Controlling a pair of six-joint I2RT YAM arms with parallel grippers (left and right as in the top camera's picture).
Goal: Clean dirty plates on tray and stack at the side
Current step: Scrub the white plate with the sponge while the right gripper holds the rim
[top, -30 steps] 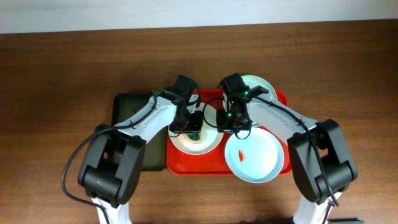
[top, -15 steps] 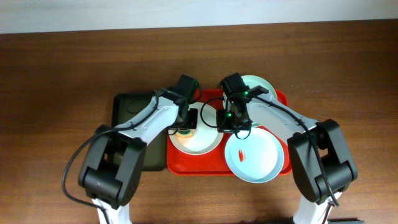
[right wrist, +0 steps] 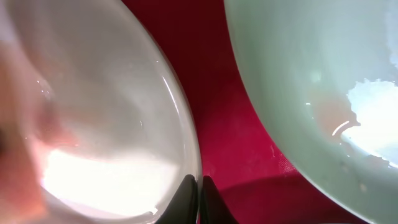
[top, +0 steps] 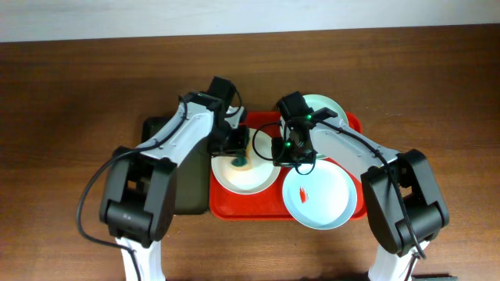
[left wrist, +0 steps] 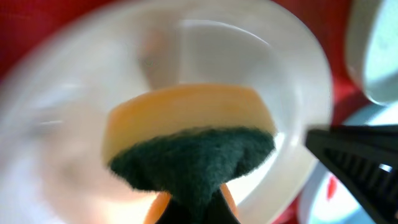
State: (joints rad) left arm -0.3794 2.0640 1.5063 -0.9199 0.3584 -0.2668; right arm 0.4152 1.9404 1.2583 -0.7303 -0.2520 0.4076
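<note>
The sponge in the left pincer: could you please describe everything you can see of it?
The sponge is a block of yellow-orange foam with a dark green scouring layer. The left pincer is shut on its near end, squeezing the green layer narrow there. It sits over the white plate on the red tray; blur hides whether it touches the plate.

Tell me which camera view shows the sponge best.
The left wrist view: the sponge is in its lower middle, yellow with a green scouring face, over the white plate. Overhead shows only a small green patch with some yellow foam. The right wrist view shows no recognisable sponge.
</note>
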